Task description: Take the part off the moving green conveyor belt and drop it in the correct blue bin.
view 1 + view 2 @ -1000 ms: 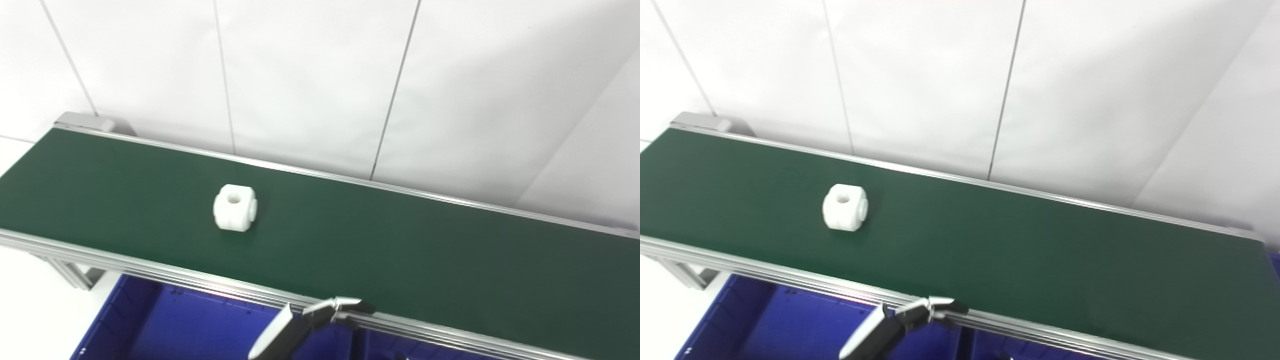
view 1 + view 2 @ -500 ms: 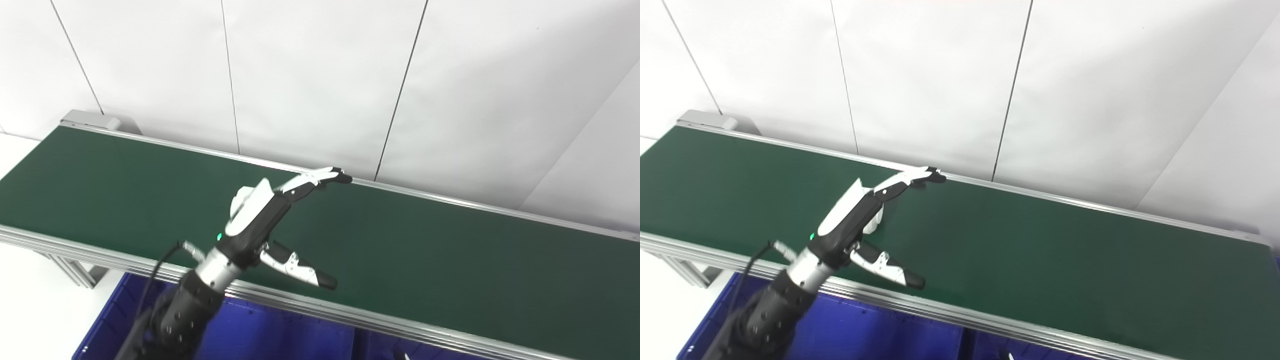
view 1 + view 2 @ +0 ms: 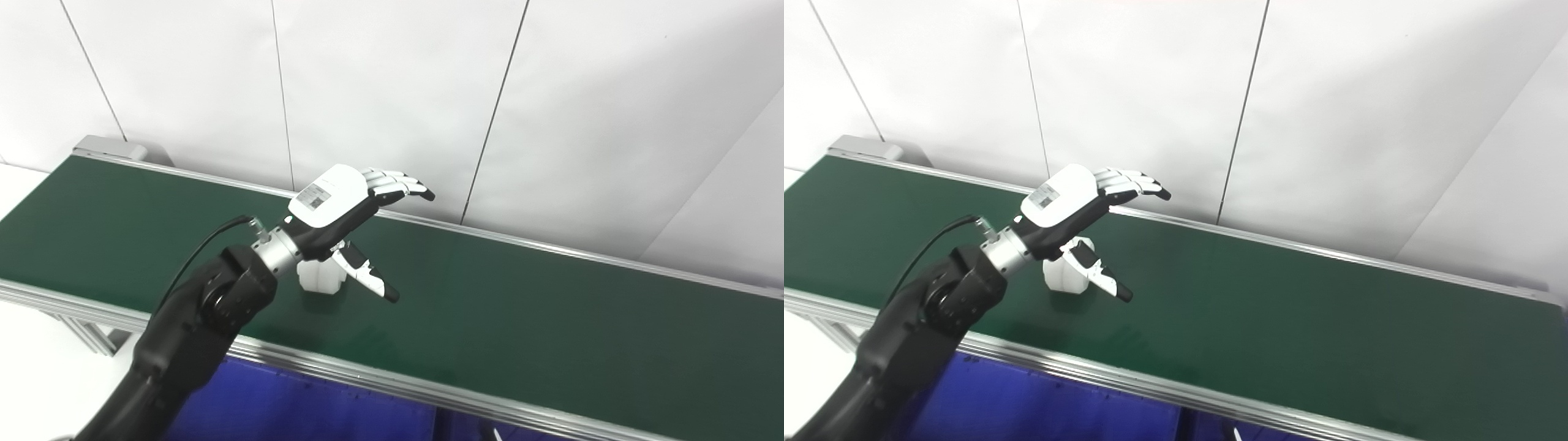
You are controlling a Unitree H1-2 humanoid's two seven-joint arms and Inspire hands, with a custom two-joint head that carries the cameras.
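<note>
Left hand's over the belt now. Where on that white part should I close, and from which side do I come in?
Come down from above: the left hand hovers open over the white part, thumb spread. The part is a squat block lying on the green belt. Probably best to pinch its two opposite side faces, fingers on the wall side, thumb on the near side.

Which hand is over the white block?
The left hand, open above the white block; its arm enters from the left. No other hand reaches the belt.

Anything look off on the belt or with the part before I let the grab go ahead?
Nothing stands out. The white part sits on the green conveyor belt, no damage visible. The left hand hovers open above it, fingers spread, thumb beside it. The blue bin below shows nothing spilled.
</note>
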